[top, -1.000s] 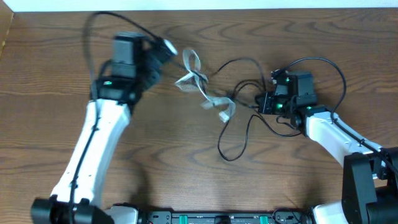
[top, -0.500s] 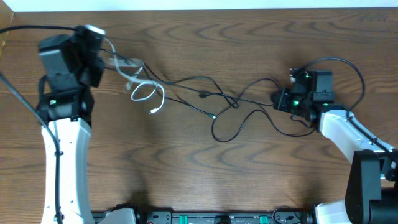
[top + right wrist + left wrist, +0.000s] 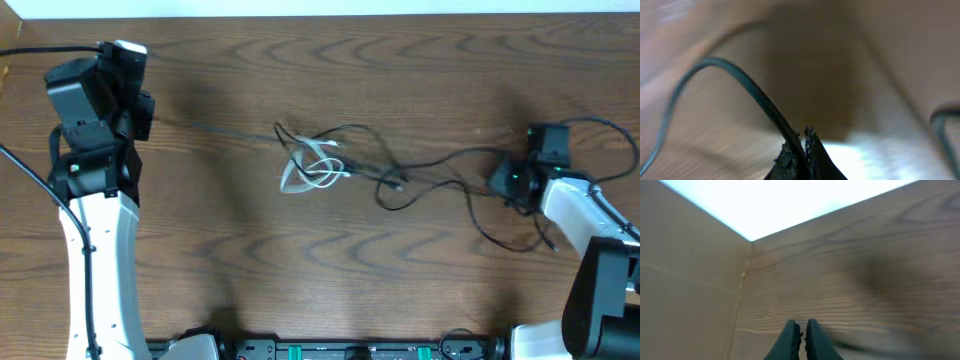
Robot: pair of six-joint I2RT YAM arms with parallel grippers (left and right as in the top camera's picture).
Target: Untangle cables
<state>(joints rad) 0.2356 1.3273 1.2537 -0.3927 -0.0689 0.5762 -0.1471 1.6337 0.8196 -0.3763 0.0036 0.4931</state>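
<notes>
A tangle of thin black cables [image 3: 385, 178] lies mid-table, with the short white cord [image 3: 318, 170] looped in its left end. One black strand, blurred, trails loose from the tangle toward my left gripper [image 3: 140, 112] at the far left. In the left wrist view the fingers [image 3: 803, 330] are pressed together, and a blurred dark line leads off to the right. My right gripper [image 3: 497, 183] at the right is shut on a black cable [image 3: 747, 87], which curves up out of its fingertips [image 3: 802, 137].
A cardboard wall [image 3: 685, 280] stands along the table's left edge, close to my left gripper. The thicker arm cables [image 3: 30, 50] loop by each arm. A loose black strand [image 3: 510, 240] trails in front of the right arm.
My right gripper has pulled right with its cable. The tangle and white cord have slid right toward the middle, and the cables are stretched out. My left arm has shifted slightly left.
</notes>
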